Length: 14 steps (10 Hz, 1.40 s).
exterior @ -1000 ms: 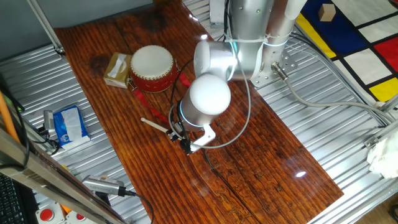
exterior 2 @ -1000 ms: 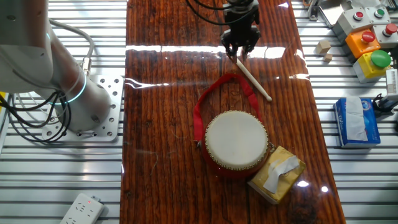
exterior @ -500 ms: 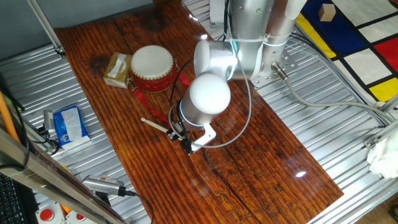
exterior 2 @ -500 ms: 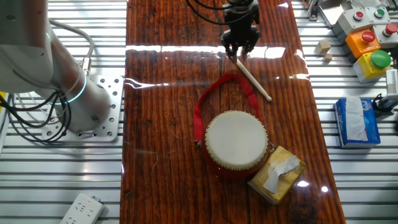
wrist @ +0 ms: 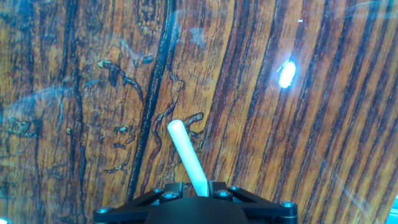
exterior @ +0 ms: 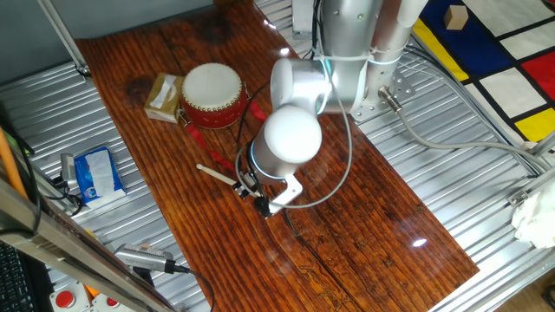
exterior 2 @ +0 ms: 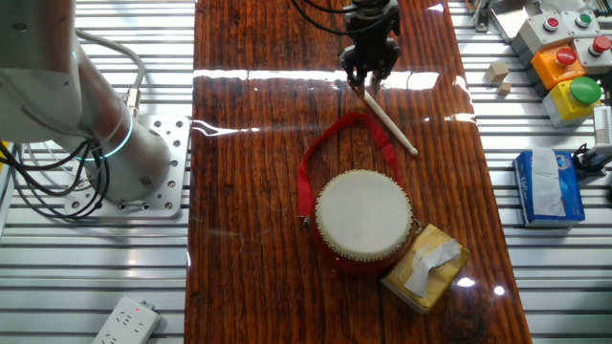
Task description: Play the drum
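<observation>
- Little has shifted over the last second; the gripper (exterior 2: 368, 78) looks no higher in either fixed view, arm as before.
- Gripper clenched on one end of the stick (exterior 2: 391, 118); hand view shows the stick (wrist: 187, 157) running out from between the jaws.
- Far tip seems to rest on the table (exterior 2: 249, 172).
- Drum (exterior 2: 363, 217) sits well apart, beside the cardboard box (exterior 2: 425, 267), red strap (exterior 2: 308, 162) looping toward the stick.
- My read: grasp done, holding still; no beat yet.

In both fixed views the gripper (exterior: 251, 186) shows, at the stick's (exterior: 217, 174) near end. In the hand view only the jaws' base shows, bottom edge cutting it off.
</observation>
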Available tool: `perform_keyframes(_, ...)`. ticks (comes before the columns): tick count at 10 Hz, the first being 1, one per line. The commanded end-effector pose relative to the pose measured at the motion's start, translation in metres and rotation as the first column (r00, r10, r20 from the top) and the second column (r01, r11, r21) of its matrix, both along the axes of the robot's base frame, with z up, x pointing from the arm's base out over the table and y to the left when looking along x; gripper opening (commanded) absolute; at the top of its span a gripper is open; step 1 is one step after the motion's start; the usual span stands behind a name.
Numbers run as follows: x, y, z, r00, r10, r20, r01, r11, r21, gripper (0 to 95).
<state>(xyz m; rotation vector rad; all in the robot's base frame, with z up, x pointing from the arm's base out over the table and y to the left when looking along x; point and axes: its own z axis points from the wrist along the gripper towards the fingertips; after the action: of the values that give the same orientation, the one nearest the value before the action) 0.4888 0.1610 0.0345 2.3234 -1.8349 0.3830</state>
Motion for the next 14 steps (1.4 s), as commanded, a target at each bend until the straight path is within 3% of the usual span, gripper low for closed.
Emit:
perform_keyframes(1, 0.000, 0.000, 0.000, 1.000, -0.009, 0.006, 0.009, 1.000, -0.001, 19.0)
perform_keyframes(6, 0.000, 0.004, -0.017, 1.000, -0.015, 0.018, 0.015, 1.000, 0.000, 19.0)
perform_keyframes(12, -0.001, 0.005, -0.029, 1.000, -0.011, 0.029, 0.011, 1.000, 0.004, 19.0)
perform_keyframes(14, -0.002, 0.006, -0.033, 0.999, -0.025, 0.030, 0.026, 1.000, -0.014, 19.0)
